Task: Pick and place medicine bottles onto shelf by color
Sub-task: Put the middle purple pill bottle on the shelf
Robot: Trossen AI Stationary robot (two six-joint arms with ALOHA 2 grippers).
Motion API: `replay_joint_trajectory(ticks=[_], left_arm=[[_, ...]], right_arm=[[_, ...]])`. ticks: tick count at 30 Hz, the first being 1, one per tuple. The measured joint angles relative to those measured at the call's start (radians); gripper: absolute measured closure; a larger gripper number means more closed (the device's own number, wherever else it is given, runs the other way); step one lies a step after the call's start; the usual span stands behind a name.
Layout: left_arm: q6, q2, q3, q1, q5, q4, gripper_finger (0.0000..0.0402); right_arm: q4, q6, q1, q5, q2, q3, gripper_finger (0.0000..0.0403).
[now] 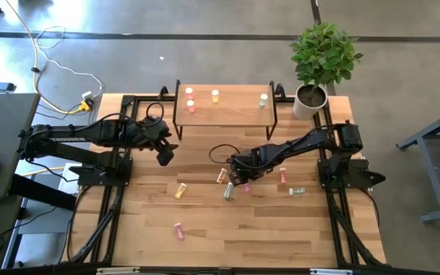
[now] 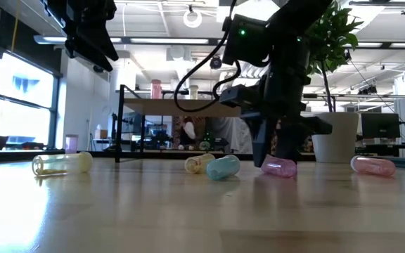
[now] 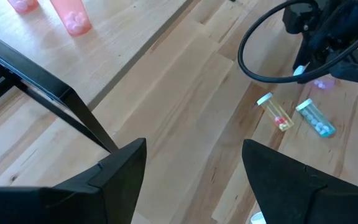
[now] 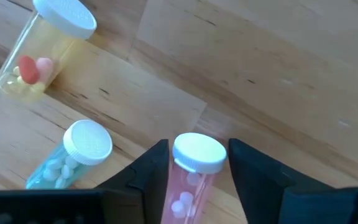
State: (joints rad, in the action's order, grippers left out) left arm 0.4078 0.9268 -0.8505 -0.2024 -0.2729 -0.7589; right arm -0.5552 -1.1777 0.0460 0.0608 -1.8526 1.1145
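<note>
Step in hand: the right gripper [image 4: 192,177] is reaching down at the middle of the wooden bench [image 1: 281,229], and a small pink plastic bottle with a white cap [image 4: 191,171] is lying between its two dark fingers.
Right gripper state: the fingers are spread on both sides of the pink bottle; they are standing just beside it, and I judge they are not yet pinching it.
Neighbours: a pale blue-green bottle [image 4: 67,162] and a yellow bottle with a red pill inside [image 4: 39,53] are lying just to one side of the pink one.
Left gripper: the left gripper [image 1: 164,155] is hanging spread and empty over the left part of the bench, near the shelf.
Shelf: the small light wood shelf on thin black legs [image 1: 235,107] is standing at the far side; pink bottles are standing at its left end, a yellow one [image 1: 215,95] is beside them, and a pale green one [image 1: 263,98] is at the right end.
Other bottles: several are lying scattered on the bench.
Next move: I judge the fingers need to press together on the pink bottle, then lift it and carry it far-left to the pink group.
</note>
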Motion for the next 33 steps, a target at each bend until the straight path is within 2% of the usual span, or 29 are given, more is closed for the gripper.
replay_joint_trajectory(ticks=[7,13,20,25,33], left_arm=[[0.0,0.0,0.0,0.0,0.0,0.0,0.0145],[0.0,0.0,0.0,0.0,0.0,0.0,0.0145],[-0.007,0.0,0.0,0.0,0.0,0.002,0.0145],[-0.013,0.0,0.0,0.0,-0.001,0.004,0.0145],[-0.019,0.0,0.0,0.0,-0.002,0.018,0.0145]], right_arm=[[0.001,-0.011,0.0,0.002,0.0,0.0,0.03],[-0.003,0.002,0.001,0.019,0.01,0.0,0.0301],[-0.007,0.019,0.003,-0.006,0.087,0.003,0.0298],[0.008,0.032,0.022,-0.128,0.168,0.004,0.0298],[0.165,0.09,0.043,-0.425,0.248,0.005,0.0298]])
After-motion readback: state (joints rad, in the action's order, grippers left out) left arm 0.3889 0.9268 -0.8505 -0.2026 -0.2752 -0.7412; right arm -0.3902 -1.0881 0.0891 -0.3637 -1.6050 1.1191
